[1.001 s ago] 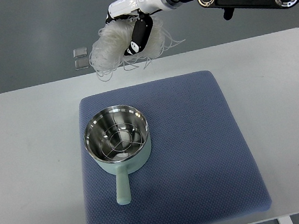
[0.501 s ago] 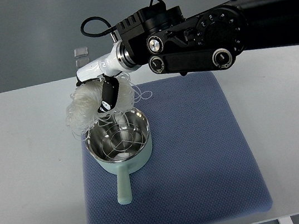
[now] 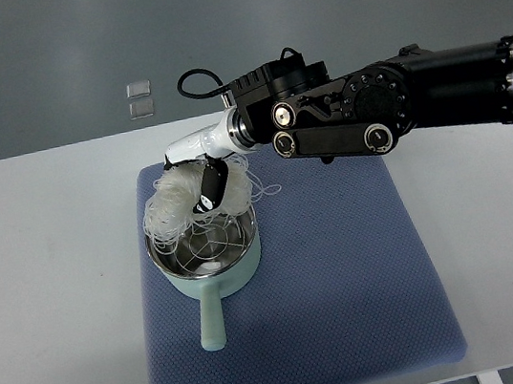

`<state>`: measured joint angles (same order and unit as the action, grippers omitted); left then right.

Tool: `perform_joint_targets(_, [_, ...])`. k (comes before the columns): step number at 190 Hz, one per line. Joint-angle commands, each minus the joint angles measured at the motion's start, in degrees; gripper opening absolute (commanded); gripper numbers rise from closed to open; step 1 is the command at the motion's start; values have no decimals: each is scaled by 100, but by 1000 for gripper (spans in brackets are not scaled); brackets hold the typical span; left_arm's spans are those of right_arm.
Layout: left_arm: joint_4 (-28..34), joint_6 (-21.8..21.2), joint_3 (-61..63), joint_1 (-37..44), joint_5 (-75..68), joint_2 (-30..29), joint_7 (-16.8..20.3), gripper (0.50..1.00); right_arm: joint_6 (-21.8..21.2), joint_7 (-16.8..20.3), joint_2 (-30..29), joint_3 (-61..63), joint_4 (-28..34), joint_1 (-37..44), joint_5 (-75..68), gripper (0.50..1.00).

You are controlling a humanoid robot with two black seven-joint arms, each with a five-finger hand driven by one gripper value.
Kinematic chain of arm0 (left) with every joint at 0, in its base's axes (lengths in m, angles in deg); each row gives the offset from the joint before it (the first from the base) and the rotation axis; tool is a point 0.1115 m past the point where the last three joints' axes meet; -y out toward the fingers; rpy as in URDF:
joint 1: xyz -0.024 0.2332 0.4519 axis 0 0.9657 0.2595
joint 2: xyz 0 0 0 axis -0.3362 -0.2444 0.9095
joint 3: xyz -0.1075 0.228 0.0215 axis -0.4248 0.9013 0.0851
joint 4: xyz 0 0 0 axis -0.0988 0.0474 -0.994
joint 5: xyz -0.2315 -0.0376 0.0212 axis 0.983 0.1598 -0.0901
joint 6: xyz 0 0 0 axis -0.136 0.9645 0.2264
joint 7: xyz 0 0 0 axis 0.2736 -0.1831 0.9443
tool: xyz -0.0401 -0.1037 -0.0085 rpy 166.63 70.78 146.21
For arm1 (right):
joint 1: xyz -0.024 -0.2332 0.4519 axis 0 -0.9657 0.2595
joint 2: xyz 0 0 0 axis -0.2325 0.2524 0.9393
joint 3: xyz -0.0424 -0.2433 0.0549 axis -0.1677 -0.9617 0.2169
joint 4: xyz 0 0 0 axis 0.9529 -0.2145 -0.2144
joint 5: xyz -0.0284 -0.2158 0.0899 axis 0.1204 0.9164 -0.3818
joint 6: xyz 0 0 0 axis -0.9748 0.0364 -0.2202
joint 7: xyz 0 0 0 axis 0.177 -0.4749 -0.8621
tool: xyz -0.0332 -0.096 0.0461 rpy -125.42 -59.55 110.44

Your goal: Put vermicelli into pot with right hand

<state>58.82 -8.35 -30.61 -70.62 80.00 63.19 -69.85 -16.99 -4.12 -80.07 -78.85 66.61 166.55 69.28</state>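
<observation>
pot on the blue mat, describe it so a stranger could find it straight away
On the white table lies a blue mat. On its left half stands the pot: pale green outside, shiny steel inside, handle pointing toward the camera. The right hand holds white vermicelli over its rim.

Shiny steel, pale plastic, woven cloth

The right hand [image 3: 207, 172] has a glossy white shell and black fingers [image 3: 212, 187] closed on wiry, translucent vermicelli [image 3: 172, 198]; just below them the pot [image 3: 206, 257] shows a mirror-bright metal bowl in a matt mint casing, on a rough-textured blue cloth mat [image 3: 345, 266] over a smooth white table [image 3: 51, 300].
</observation>
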Motion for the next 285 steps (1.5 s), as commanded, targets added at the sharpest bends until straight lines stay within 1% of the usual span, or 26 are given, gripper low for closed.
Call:
perform_joint_targets(1, [8,-2,0,0,1,0,0,1000,0,-2,0,38,-9,-123,11,500])
perform_joint_targets(6, [-1,7,0,0,1,0,0,1000,0,-10,0,47,-9,-141,2,500])
perform_joint_targets(8, [-1,-2,9,0,1,0,0,1000,9,-19,0,56,-9,-149,2,517])
perform_joint_targets(9, [-1,-2,9,0,1,0,0,1000,9,-19,0,56,-9,-158,2,571])
perform_joint_targets(10, [-1,-2,9,0,1,0,0,1000,9,-19,0,56,-9,-158,2,572])
perform_joint_targets(11, [-1,-2,9,0,1,0,0,1000,18,-19,0,65,-9,-167,-7,612])
perform_joint_targets(12, [-1,-2,9,0,1,0,0,1000,18,-19,0,65,-9,-167,-7,613])
perform_joint_targets(13, [-1,-2,9,0,1,0,0,1000,27,-19,0,65,-9,-184,-7,639])
perform_joint_targets(15, [-1,-2,9,0,1,0,0,1000,27,-19,0,74,-9,-193,-7,654])
perform_joint_targets(29, [-1,-2,9,0,1,0,0,1000,62,-28,0,74,-9,-211,-7,686])
perform_joint_targets(34, [-1,-2,9,0,1,0,0,1000,71,-28,0,74,-9,-211,-7,731])
perform_joint_targets(36, [-1,-2,9,0,1,0,0,1000,79,-37,0,82,-9,-220,-16,776])
perform_joint_targets(40, [-1,7,9,0,1,0,0,1000,79,-37,0,82,-1,-220,-33,807])
perform_joint_targets(53, [-1,-2,9,0,1,0,0,1000,71,-45,0,100,-9,-220,-68,838])
perform_joint_targets(64, [-1,6,9,0,1,0,0,1000,62,-45,0,197,-1,-220,-77,893])
perform_joint_targets(104, [-1,-2,9,0,1,0,0,1000,9,-45,0,724,-1,-167,-104,897])
perform_joint_targets(131, [-1,7,9,0,1,0,0,1000,71,-63,0,1462,-9,-185,-112,895])
perform_joint_targets(145, [-1,-2,9,0,1,0,0,1000,106,-116,281,1972,-27,-360,-174,895])
perform_joint_targets(160, [-1,-2,18,0,1,0,0,1000,255,-353,668,2535,-71,-905,-288,897])
perform_joint_targets(179, [-9,-2,18,0,1,0,0,1000,703,-774,1081,3755,-194,-1906,-464,895])
perform_joint_targets(189, [-18,7,26,0,1,0,0,1000,914,-986,1072,4442,-247,-2408,-508,895])
perform_joint_targets(204, [-36,7,26,0,-8,0,0,1000,1204,-1495,984,6031,-308,-3462,-613,895])
perform_joint_targets(218, [-53,7,35,0,-8,0,-8,1000,1161,-1829,713,7349,-308,-4279,-841,895])
perform_joint_targets(236, [-62,7,44,0,-8,0,-8,1000,1020,-1874,255,8362,-361,-4825,-1396,897])
perform_joint_targets(241, [-71,7,44,0,-8,0,0,1000,941,-1891,132,8546,-413,-4957,-1641,917])
perform_joint_targets(285, [-45,7,44,0,-8,0,-8,1000,712,-1918,62,8634,-888,-5326,-2846,926])
